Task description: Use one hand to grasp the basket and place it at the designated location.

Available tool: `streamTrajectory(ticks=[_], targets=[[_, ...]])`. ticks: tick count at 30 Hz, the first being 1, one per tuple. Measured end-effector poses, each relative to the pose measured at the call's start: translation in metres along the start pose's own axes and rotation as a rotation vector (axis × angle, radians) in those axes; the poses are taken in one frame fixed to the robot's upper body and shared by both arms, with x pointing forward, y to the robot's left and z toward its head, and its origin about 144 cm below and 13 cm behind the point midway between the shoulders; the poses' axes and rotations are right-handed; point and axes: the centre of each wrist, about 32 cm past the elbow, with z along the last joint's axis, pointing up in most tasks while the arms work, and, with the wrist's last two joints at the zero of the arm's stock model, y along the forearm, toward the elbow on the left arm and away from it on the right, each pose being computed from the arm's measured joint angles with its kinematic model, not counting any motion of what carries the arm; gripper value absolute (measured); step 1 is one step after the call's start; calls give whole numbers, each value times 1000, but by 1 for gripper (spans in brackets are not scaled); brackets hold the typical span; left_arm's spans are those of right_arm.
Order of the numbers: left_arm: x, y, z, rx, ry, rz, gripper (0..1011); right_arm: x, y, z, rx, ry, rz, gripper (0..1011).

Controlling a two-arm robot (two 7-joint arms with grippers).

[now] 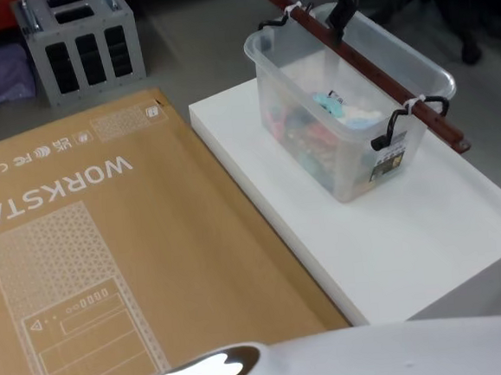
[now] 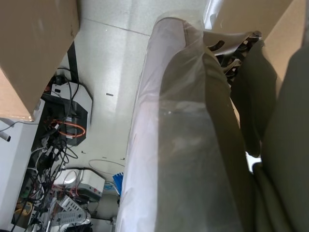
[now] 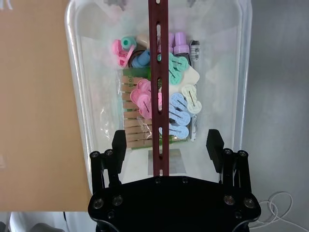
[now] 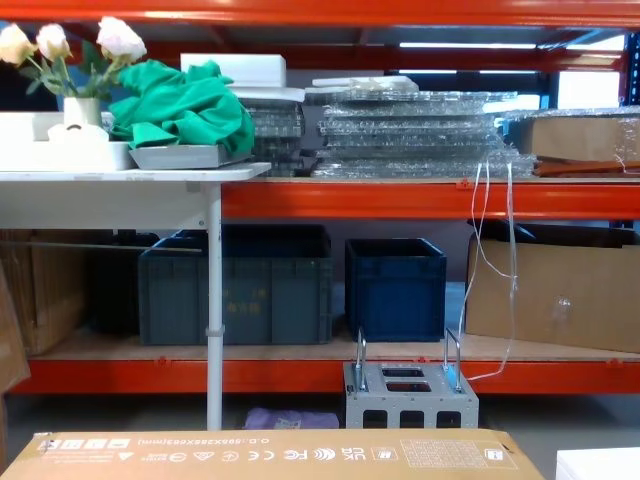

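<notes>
- Head view: the basket (image 1: 349, 110) stands on a white platform (image 1: 428, 234), toward its far end, beside a flat cardboard box (image 1: 109, 268) on the left. The handle (image 1: 371, 65) is a thin reddish-brown strip that runs across the top of the tub and is tied to loops at both rims. The right gripper (image 1: 347, 8) comes in from behind and hangs over the far part of the handle; from here I cannot tell whether it touches.
- Handling, judged: the tub is stiff thin plastic with smooth, slippery walls, and too wide to pinch across. Its load of small clips looks light. The handle is the only sensible hold. I would take it near the middle so the tub hangs level; off-centre it will likely tip and swing.
- Left wrist view: the left arm is parked low, well away from the basket, with the floor and a tangle of cables (image 2: 53, 159) behind it. I cannot tell how its jaws stand.
- Right wrist view: the right gripper (image 3: 167, 145) looks straight down into the basket (image 3: 87, 96). The handle (image 3: 158, 87) runs lengthwise between the two fingers (image 3: 215, 145), nearly centred. The jaws are spread wide, with a clear gap on each side of the strip, and grip nothing. Coloured clips (image 3: 178, 111) lie on the tub's floor below.
- Chest view: only shelving with blue crates (image 4: 395, 285); the box edge (image 4: 270, 455) lies along the bottom.
</notes>
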Motion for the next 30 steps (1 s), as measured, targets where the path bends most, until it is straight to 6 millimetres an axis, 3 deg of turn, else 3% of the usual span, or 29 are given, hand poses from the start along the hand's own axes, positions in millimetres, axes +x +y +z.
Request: streamTrajectory(ticks=[15, 30], targets=[[0, 0, 0, 0, 0, 0, 0, -16, -47, -7, 31, -11, -91, 1000], [0, 0, 0, 0, 0, 0, 0, -22, -55, -9, 37, -11, -111, 1000]])
